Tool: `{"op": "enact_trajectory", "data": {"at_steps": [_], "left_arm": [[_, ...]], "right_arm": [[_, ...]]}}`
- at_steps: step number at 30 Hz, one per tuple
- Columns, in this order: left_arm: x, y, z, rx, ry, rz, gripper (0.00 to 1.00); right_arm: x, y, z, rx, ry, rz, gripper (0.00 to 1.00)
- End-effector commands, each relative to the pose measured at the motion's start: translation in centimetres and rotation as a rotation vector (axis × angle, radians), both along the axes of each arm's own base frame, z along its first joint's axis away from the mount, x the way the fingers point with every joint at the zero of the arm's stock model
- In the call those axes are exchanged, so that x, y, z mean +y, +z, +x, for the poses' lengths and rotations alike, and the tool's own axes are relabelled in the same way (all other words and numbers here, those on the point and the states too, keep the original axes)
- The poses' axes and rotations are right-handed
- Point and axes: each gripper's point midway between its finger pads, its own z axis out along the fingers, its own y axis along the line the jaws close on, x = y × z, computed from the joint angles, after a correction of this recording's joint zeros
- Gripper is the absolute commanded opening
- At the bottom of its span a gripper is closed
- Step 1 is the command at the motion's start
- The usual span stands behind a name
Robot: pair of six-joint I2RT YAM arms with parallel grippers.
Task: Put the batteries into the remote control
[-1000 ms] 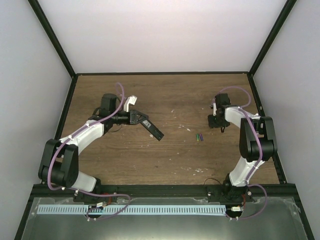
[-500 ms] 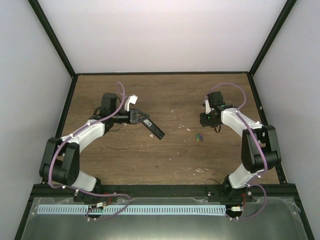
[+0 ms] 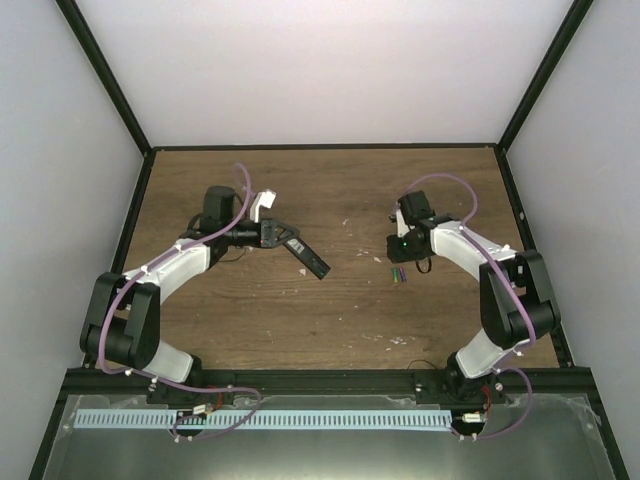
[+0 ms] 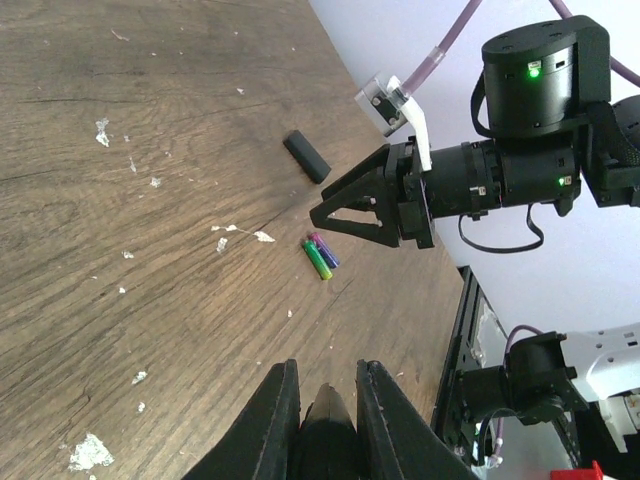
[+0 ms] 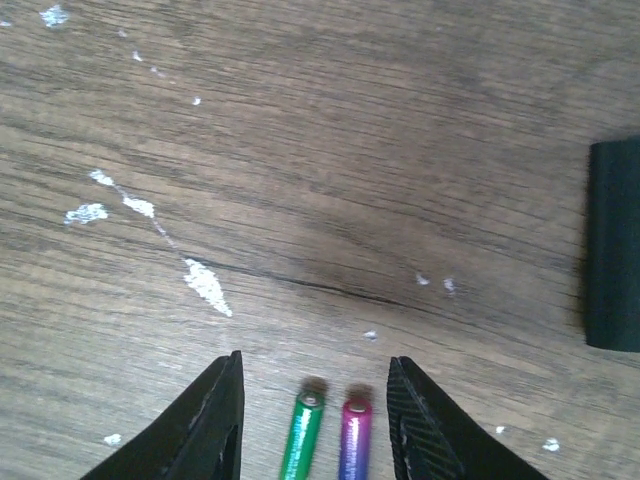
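The black remote control (image 3: 313,261) is held in my left gripper (image 3: 291,243), which is shut on one end of it above the table's middle left. In the left wrist view the remote (image 4: 326,441) sits between the fingers. The green battery (image 5: 303,436) and the purple-blue battery (image 5: 352,441) lie side by side on the wood, also seen in the top view (image 3: 398,272) and the left wrist view (image 4: 320,256). My right gripper (image 5: 318,425) is open just above them, one finger on each side, touching neither. It shows in the top view (image 3: 398,259).
A small flat black piece (image 5: 612,243) lies on the wood just beyond the batteries; it also shows in the left wrist view (image 4: 306,157). White flecks (image 5: 206,286) mark the wooden table. A black frame rail (image 3: 300,378) runs along the near edge.
My right gripper has moved left and nearer, from the far right of the table to just over the two batteries. My left gripper and the remote have barely moved.
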Motion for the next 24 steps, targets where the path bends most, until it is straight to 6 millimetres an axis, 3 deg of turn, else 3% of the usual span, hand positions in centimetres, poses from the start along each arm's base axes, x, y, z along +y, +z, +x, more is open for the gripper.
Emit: {"op": "enact_trajectory", "data": {"at_steps": [1, 10, 13, 24], "left_arm": [[-0.3, 0.5, 0.2, -0.028, -0.023, -0.005, 0.0], [-0.3, 0.5, 0.2, -0.027, -0.024, 0.0, 0.0], [-0.3, 0.5, 0.3, -0.025, -0.022, 0.001, 0.0], [-0.4, 0.7, 0.7, -0.025, -0.025, 0.004, 0.0]], "right_arm": [[1.3, -0.5, -0.8, 0.031, 0.018, 0.029, 0.34], [1.7, -1.9, -1.9, 0.076, 0.028, 0.035, 0.27], [1.6, -2.2, -2.0, 0.084, 0.029, 0.03, 0.2], [1.6, -2.9, -2.3, 0.106, 0.031, 0.027, 0.18]]}}
